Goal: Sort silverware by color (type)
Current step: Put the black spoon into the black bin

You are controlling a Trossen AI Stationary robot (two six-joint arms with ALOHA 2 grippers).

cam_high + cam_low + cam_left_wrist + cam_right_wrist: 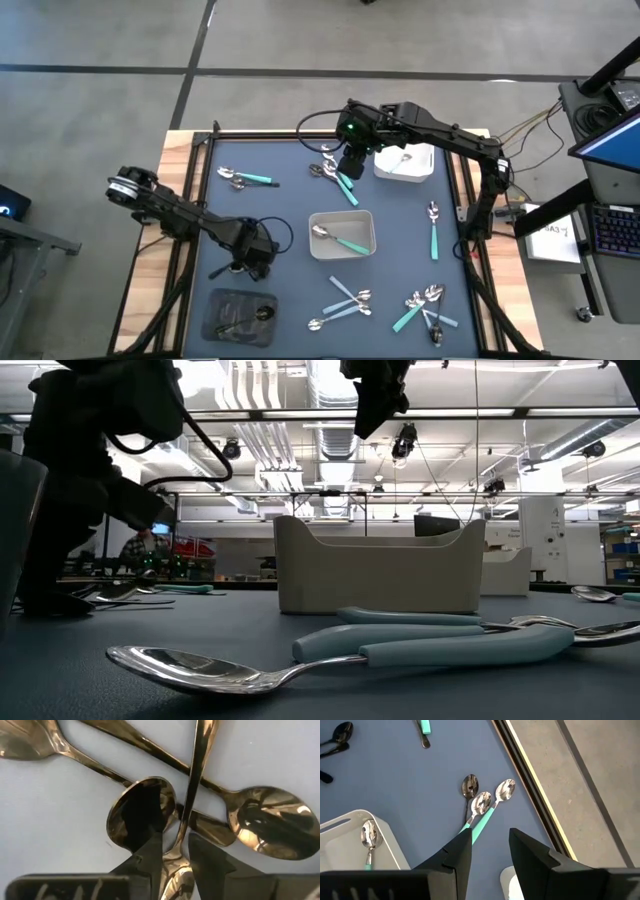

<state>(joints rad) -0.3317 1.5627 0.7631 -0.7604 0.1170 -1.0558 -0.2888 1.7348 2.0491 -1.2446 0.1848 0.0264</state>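
Note:
My left gripper (252,262) is low over a small pile of black spoons (142,810) on the blue mat, left of centre. Its fingers (150,857) are nearly shut, close on either side of one black handle (197,770), with a thin gap showing. My right gripper (490,845) hangs open and empty above three spoons near the table's back edge, two of them teal-handled (481,802). In the high view this gripper (350,165) is beside the white tray (422,172). More silverware lies scattered: teal pieces (245,180), pale-blue-handled ones (345,300).
A grey tray (368,220) at the centre holds a teal-handled spoon. A dark tray (222,300) at the front left holds black pieces. A mixed cluster (425,305) lies front right, a teal piece (433,225) at the right. A person (140,545) shows far behind the table.

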